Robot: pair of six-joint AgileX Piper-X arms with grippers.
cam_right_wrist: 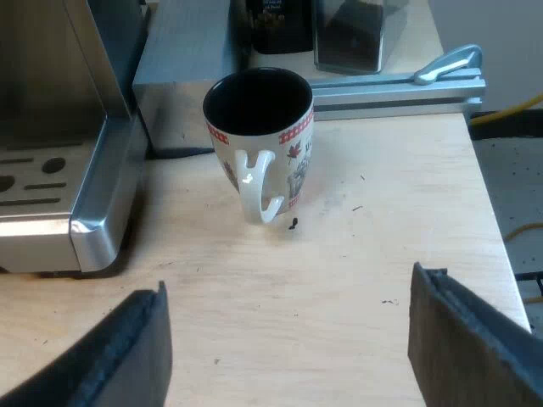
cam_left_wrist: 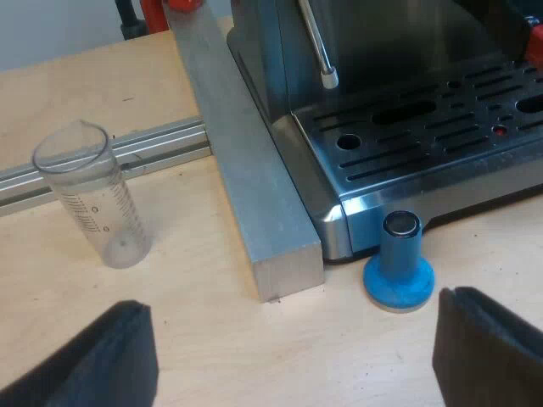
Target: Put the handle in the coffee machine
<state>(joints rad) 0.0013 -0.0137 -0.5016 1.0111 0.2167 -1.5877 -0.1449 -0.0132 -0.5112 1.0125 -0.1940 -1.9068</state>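
The espresso machine [cam_left_wrist: 407, 110] shows its slotted drip tray and a thin steam wand [cam_left_wrist: 318, 47]. A blue tamper [cam_left_wrist: 399, 267] stands upright on the wooden table against the machine's corner. My left gripper [cam_left_wrist: 293, 360] hovers open above the table just short of the tamper, nothing between its black fingers [cam_left_wrist: 97, 360]. In the right wrist view a corner of the machine [cam_right_wrist: 59, 182] sits beside a white patterned mug [cam_right_wrist: 259, 140] that stands upright with its handle toward me. My right gripper [cam_right_wrist: 288, 352] is open and holds nothing, short of the mug.
A clear measuring glass [cam_left_wrist: 93, 199] stands upright near an aluminium rail [cam_left_wrist: 144, 153]. A thick aluminium bar [cam_left_wrist: 242, 161] runs along the machine's side. Behind the mug are another rail [cam_right_wrist: 394, 85], a grey block [cam_right_wrist: 182, 59] and dark containers [cam_right_wrist: 348, 34]. The table edge [cam_right_wrist: 501, 254] lies to the right of the mug.
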